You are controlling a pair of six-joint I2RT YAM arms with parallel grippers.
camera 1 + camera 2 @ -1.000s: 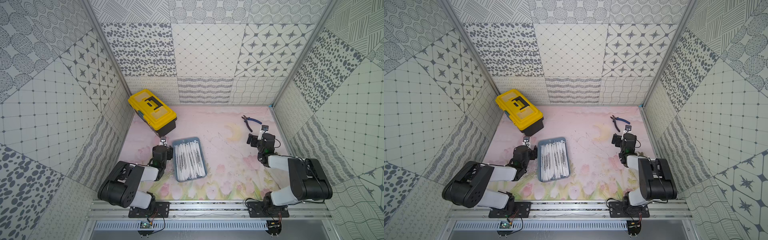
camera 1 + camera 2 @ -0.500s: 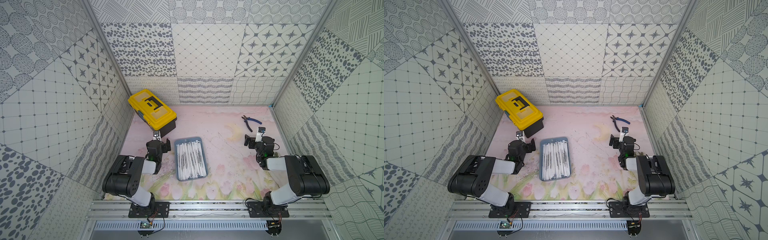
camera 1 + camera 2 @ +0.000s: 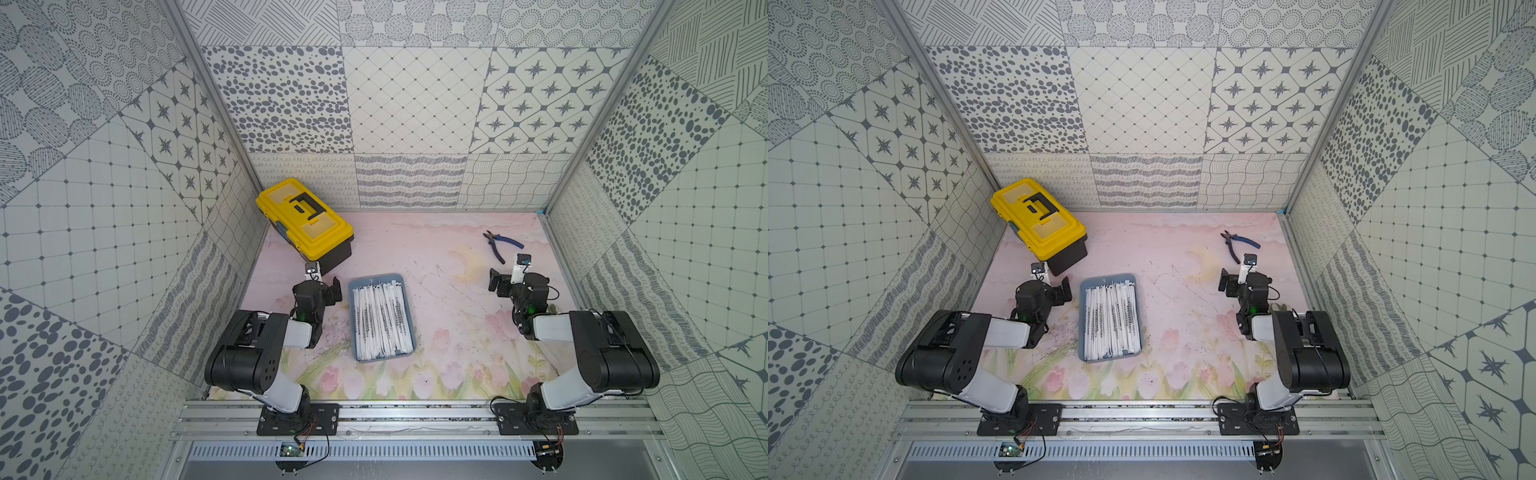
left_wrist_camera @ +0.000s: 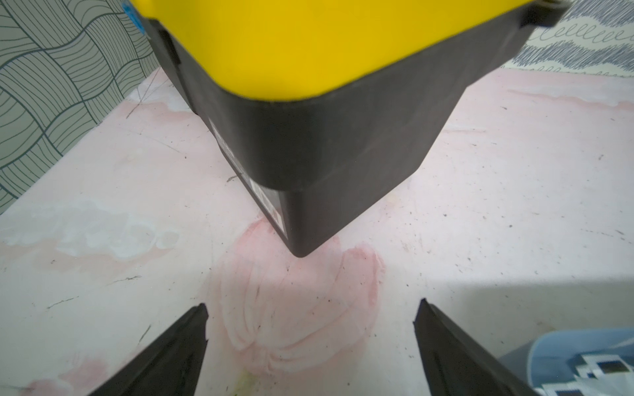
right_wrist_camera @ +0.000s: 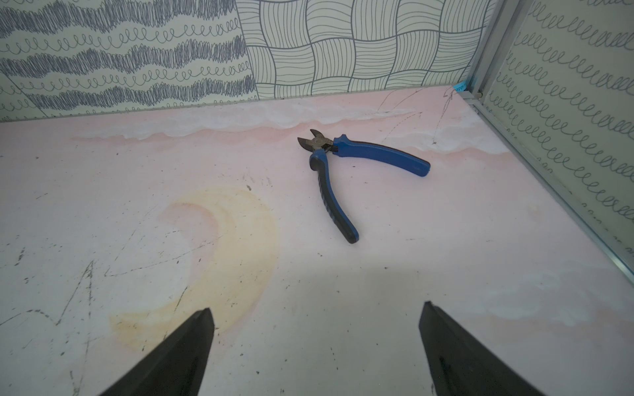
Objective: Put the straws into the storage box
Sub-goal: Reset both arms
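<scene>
Idling, task looks done | straws packed lengthwise in storage box on table, centre toward front edge, none loose | left hand spread open, empty, beside box, facing toolbox | right hand spread open, empty, near right edge, facing pliers, nothing left to fetch

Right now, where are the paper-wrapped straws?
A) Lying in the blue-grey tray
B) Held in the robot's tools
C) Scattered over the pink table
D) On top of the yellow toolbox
A: in both top views the straws lie side by side inside the tray, and none shows anywhere else.
</scene>
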